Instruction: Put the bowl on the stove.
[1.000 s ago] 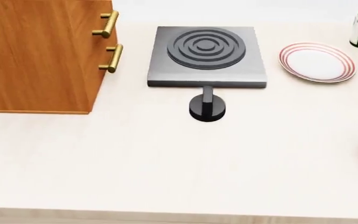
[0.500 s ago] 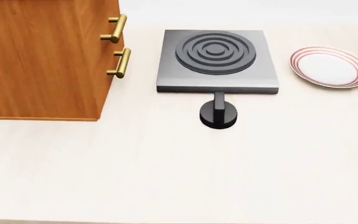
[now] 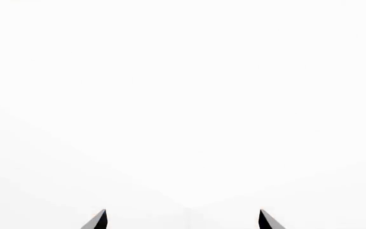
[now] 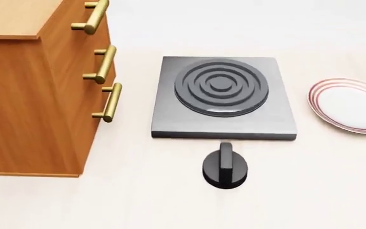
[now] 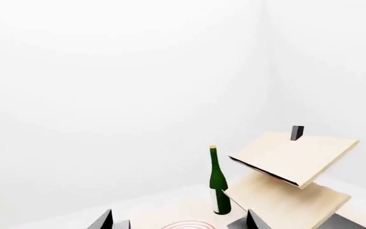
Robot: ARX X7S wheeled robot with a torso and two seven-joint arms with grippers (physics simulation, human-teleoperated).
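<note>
The stove (image 4: 223,98), a flat dark grey square slab with one round ringed burner, lies on the pale table in the middle of the head view. The bowl is out of view in every frame. Neither gripper shows in the head view. In the left wrist view only my left gripper (image 3: 181,220) tips show, wide apart, against blank white. In the right wrist view my right gripper (image 5: 177,220) tips stand wide apart with nothing between them, aimed over the table's far right part.
A black round knob (image 4: 225,168) sits just in front of the stove. A wooden drawer cabinet (image 4: 40,90) with brass handles stands to its left. A white plate with red rings (image 4: 352,105) lies to its right, and also shows in the right wrist view (image 5: 189,224). A green bottle (image 5: 218,183) and a wooden shelf (image 5: 291,179) stand beyond.
The head view has moved closer: stove, knob and cabinet appear larger and lower in frame. The bowl, seen at the right edge a second ago, has left the view.
</note>
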